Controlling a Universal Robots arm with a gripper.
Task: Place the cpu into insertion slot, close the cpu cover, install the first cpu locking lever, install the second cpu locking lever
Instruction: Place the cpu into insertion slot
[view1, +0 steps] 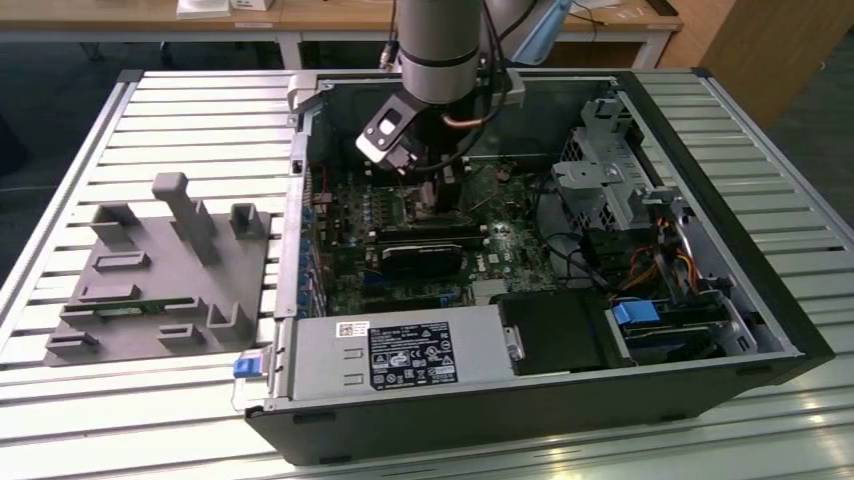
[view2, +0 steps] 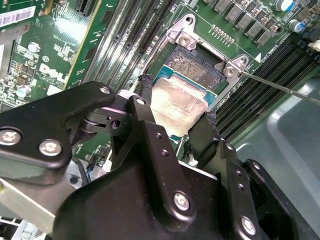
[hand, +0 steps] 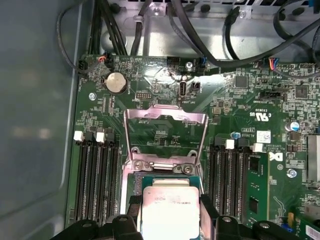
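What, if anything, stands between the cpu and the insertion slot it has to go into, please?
Nothing visible does. The gripper holds the cpu right at the insertion slot, whose centre shows bare beyond the chip, and the cpu cover is swung open, clear of it.

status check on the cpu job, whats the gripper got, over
Gripper shut on the cpu, right over the insertion slot. Cpu cover open, clear of the slot. Nothing seen in the way.
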